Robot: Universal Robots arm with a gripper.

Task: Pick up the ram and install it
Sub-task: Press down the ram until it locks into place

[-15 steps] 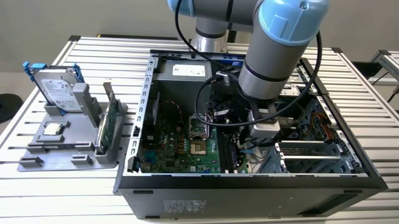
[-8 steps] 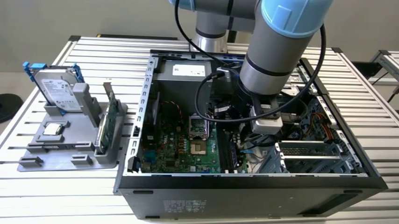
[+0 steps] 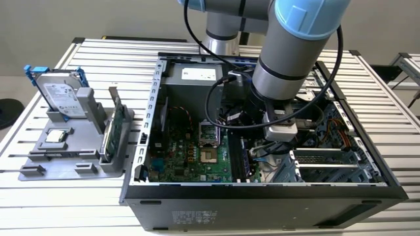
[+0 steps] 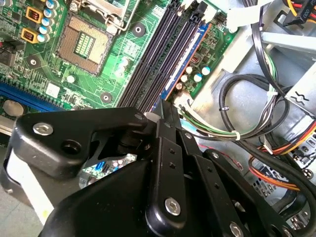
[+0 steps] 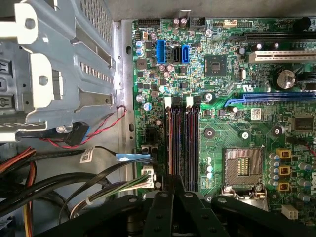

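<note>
Exterior view: the arm reaches down into an open computer case (image 3: 262, 199) that lies on a slatted table (image 3: 98, 54), with the gripper (image 3: 269, 147) low over the green motherboard (image 3: 187, 157). The ram (image 3: 245, 158) stands on edge there as a thin blue strip in the memory slots, beside the drive bays. On the exterior view's left, right beside the case, a grey holder (image 3: 66, 164) carries a silver hard drive (image 3: 62, 93) and a green circuit card (image 3: 115, 129), both upright.

In the second wrist view the gripper (image 4: 165, 112) has its black fingers drawn close together, pinching the near end of the ram (image 4: 185, 61), whose blue edge runs along the outermost slot. Black and coloured cables (image 4: 247, 113) loop just beside it. In the first wrist view the fingertips (image 5: 174, 181) meet over the slot row, near the empty processor socket (image 5: 244, 168).
</note>
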